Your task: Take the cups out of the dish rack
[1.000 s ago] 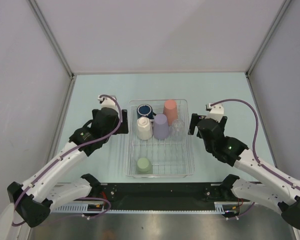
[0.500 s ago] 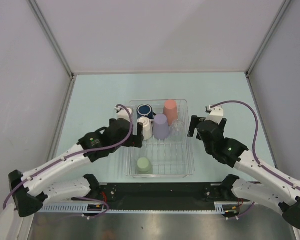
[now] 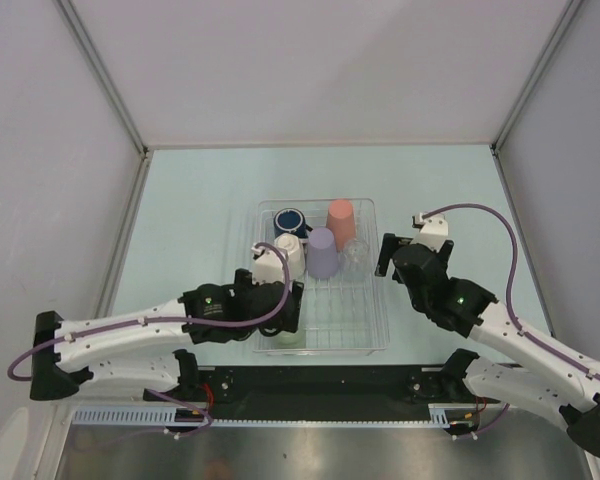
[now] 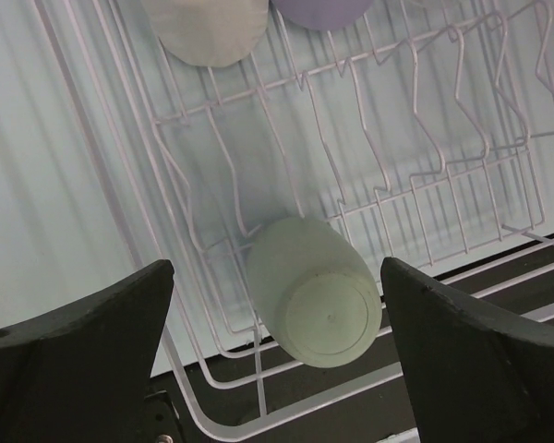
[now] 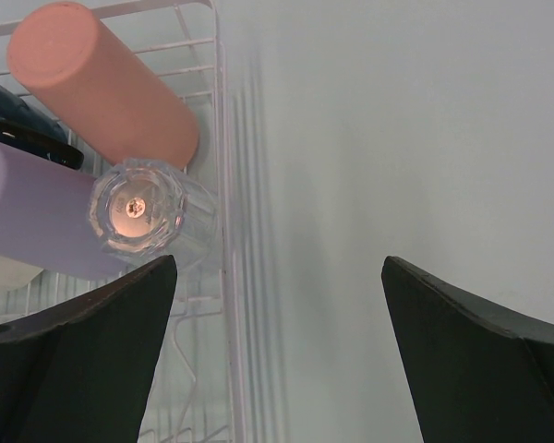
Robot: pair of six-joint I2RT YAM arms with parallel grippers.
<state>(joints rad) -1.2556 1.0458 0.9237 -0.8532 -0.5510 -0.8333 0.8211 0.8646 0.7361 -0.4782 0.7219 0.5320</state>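
The clear dish rack (image 3: pixel 342 316) holds the cups upside down: a dark blue mug (image 3: pixel 290 219), a salmon tumbler (image 3: pixel 340 220), a cream mug (image 3: pixel 289 256), a lavender tumbler (image 3: pixel 322 252) and a clear glass (image 3: pixel 354 255) at the far end. A sage green tumbler (image 3: pixel 286 339) stands at the near left, mostly hidden by my left gripper (image 3: pixel 288 304). In the left wrist view that gripper (image 4: pixel 277 369) is open, with the sage green tumbler (image 4: pixel 314 305) between and below its fingers. My right gripper (image 3: pixel 384 256) is open and empty just right of the rack, beside the clear glass (image 5: pixel 143 212).
The rack's wire grid (image 4: pixel 379 185) fills its near half. Its right wall (image 5: pixel 223 277) runs just left of my right gripper (image 5: pixel 277 369), with pale green table (image 5: pixel 397 138) beyond. Grey walls enclose the table, and a black rail runs along its near edge.
My left arm has swung right and towards the near edge, from left of the rack to above the sage green tumbler. The right arm has barely moved.
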